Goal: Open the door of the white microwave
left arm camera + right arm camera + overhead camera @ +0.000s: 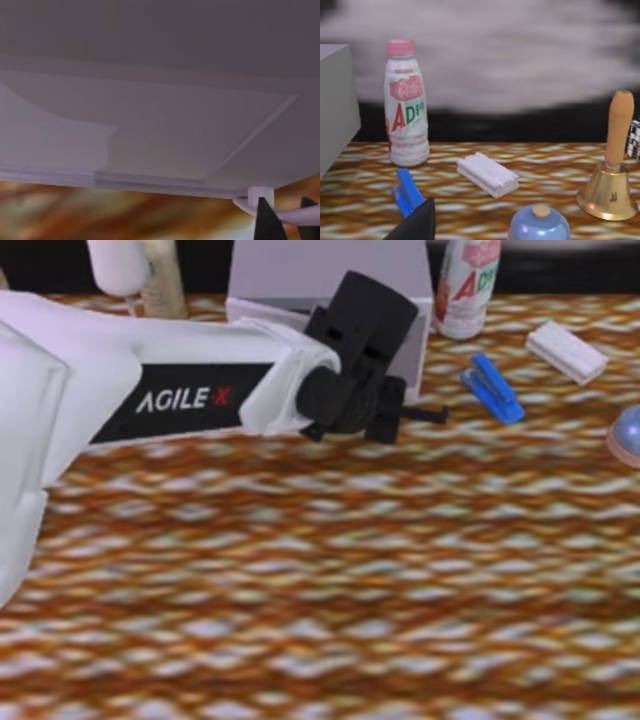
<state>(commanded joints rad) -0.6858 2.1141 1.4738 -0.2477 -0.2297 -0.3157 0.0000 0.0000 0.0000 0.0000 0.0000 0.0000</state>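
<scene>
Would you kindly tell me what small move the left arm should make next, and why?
Probably pull the handle outward: the left end effector sits at the front of the white microwave, its fingers straddling the handle, and the door looks closed.

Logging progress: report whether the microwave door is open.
Seems shut: door lies flush with the white microwave; left gripper at its handle.
</scene>
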